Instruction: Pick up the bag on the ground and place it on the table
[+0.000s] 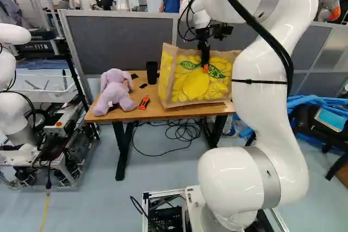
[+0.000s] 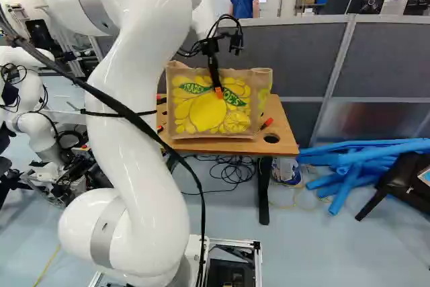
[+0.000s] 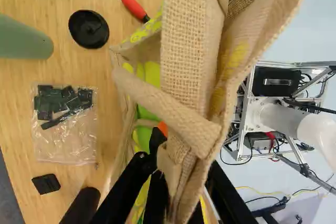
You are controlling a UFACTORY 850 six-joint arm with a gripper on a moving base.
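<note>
Wooden tabletop (image 2: 282, 123) lies under the upright printed bag (image 2: 209, 113), which is directly below the black claw (image 2: 219, 92), burlap upper edge pinched between its fingers, so setting down looks like a straight downward move, though base contact is unclear.

Tan bag (image 2: 211, 112) with yellow-and-green fruit print, lilac plush toy (image 1: 115, 92)

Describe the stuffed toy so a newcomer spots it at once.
Find the wooden table before the gray partition. In the left base view, the stuffed toy slumps at the table end away from the big lemon-print bag. It alone is pale purple and plush; the dark upright cylinder stands between them.
</note>
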